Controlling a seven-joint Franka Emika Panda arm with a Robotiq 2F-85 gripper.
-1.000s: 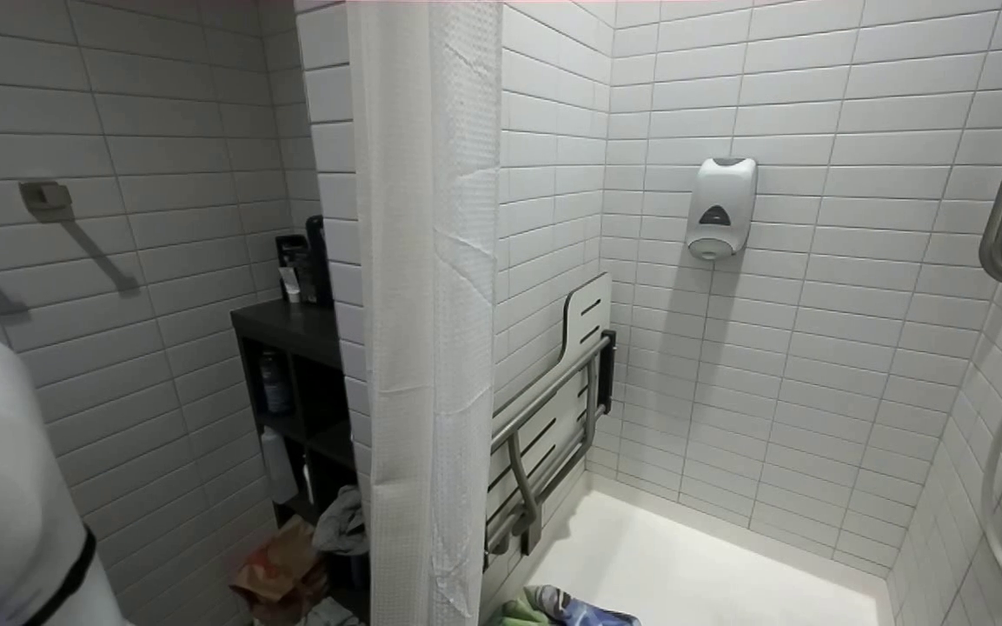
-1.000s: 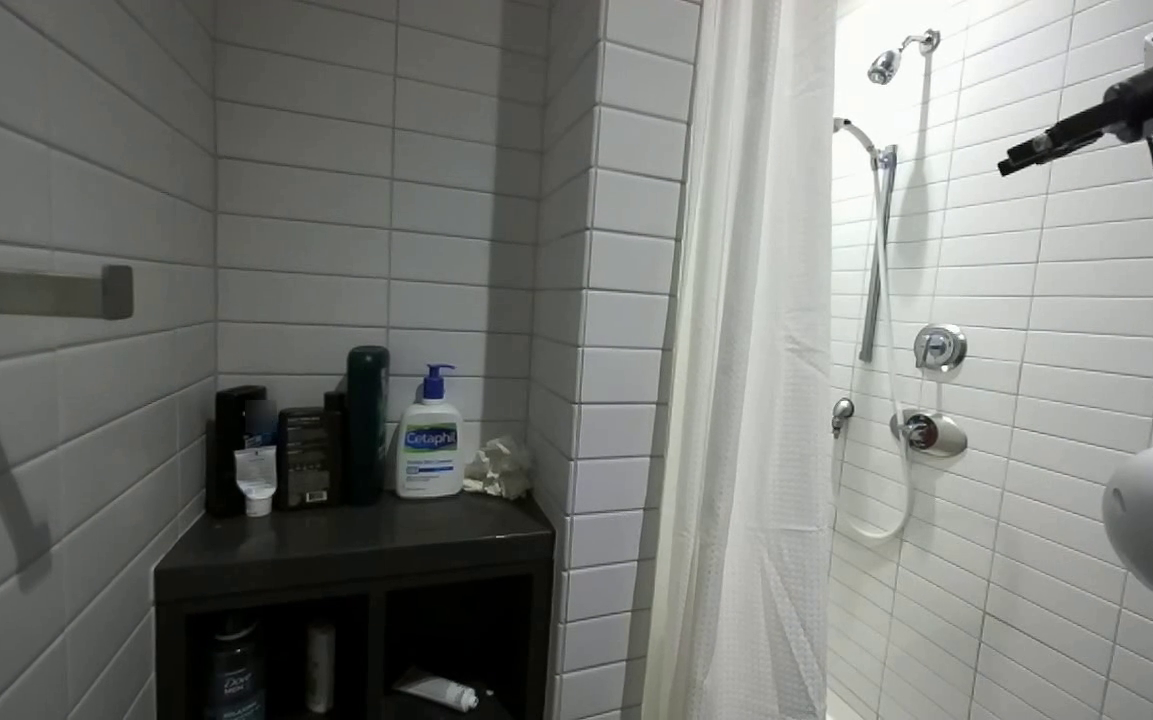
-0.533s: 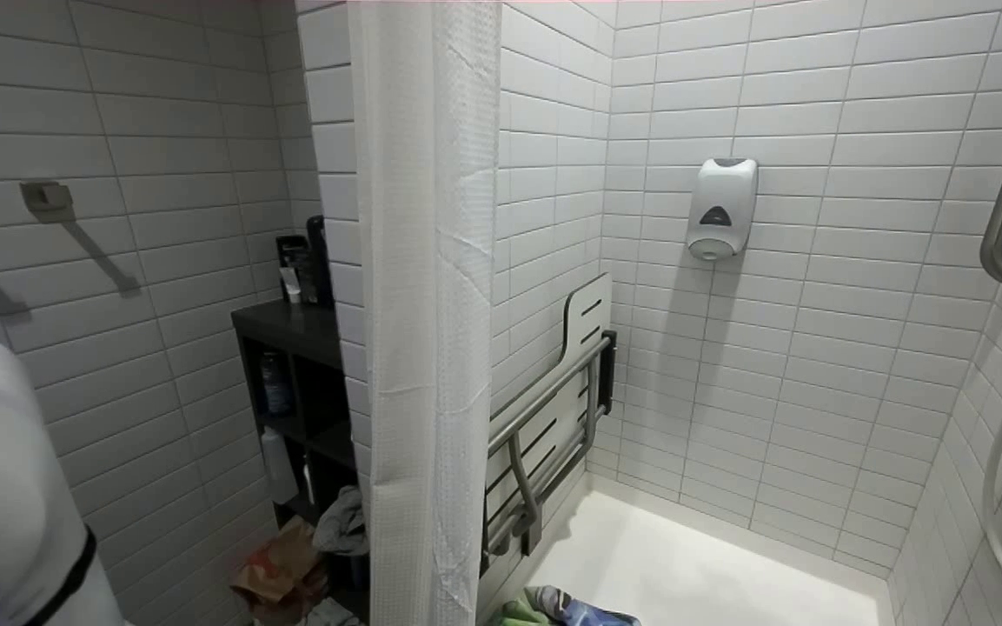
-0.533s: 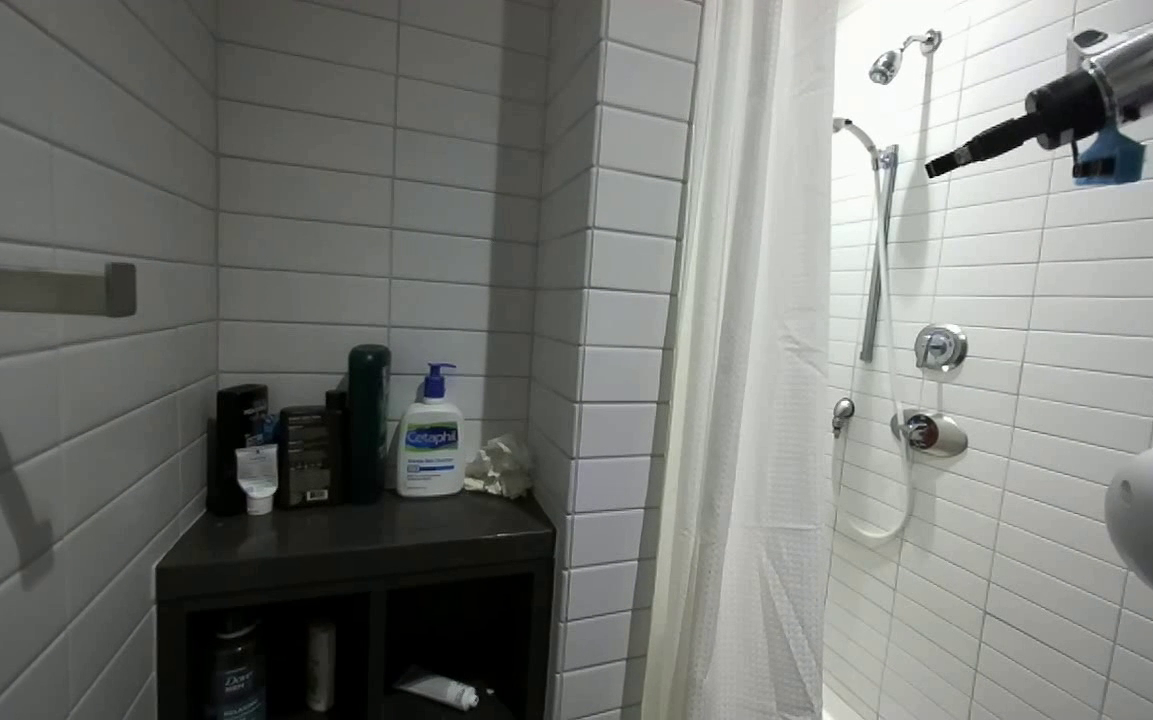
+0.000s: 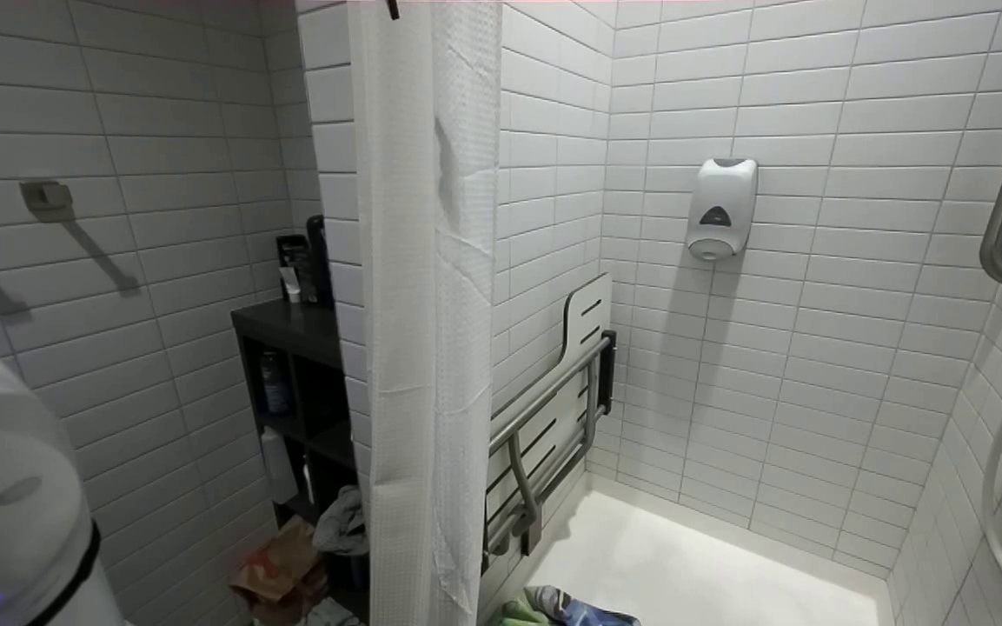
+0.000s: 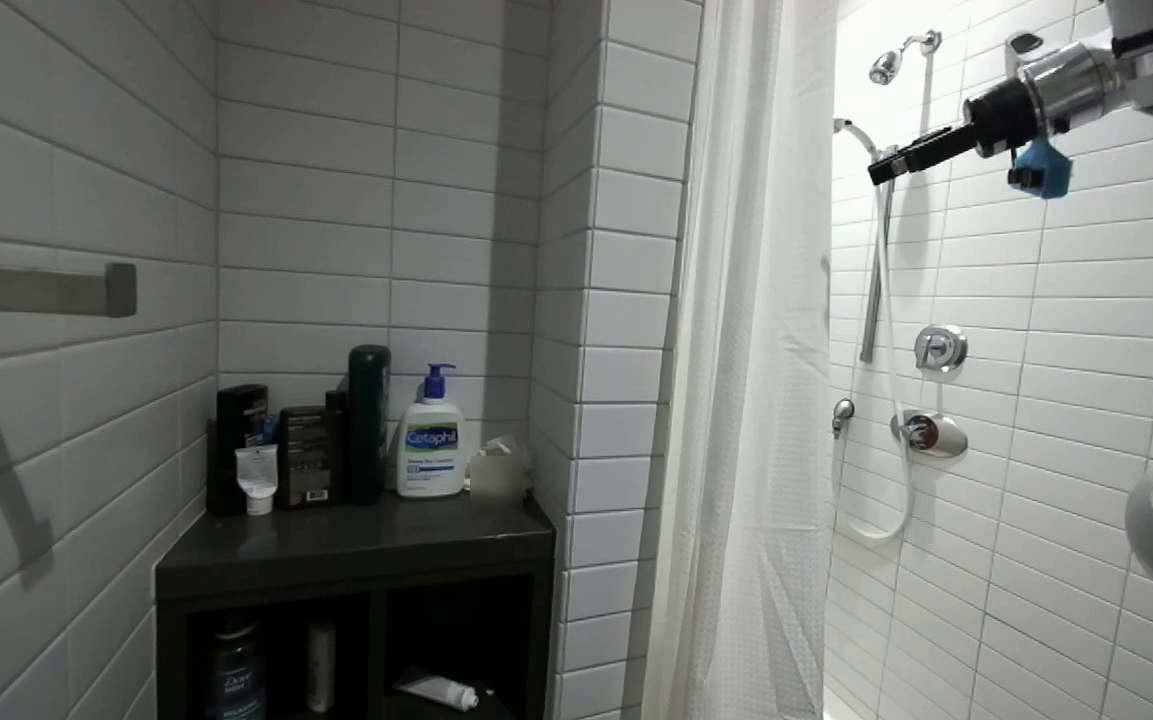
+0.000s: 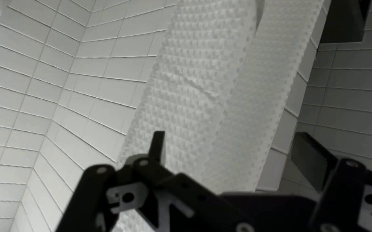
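I read "Cetaphil" on the pump bottle (image 6: 430,450) atop the shelf (image 6: 356,558), "Dove" on a dark bottle (image 6: 237,665) inside it; my gripper (image 7: 232,149), spread wide, faces the curtain (image 7: 205,93).

Fingers (image 6: 936,151) nearer the shower curtain (image 6: 761,400) than 1 second ago

The shower floor (image 5: 709,552) is bright, the shelf (image 6: 366,543) dim.
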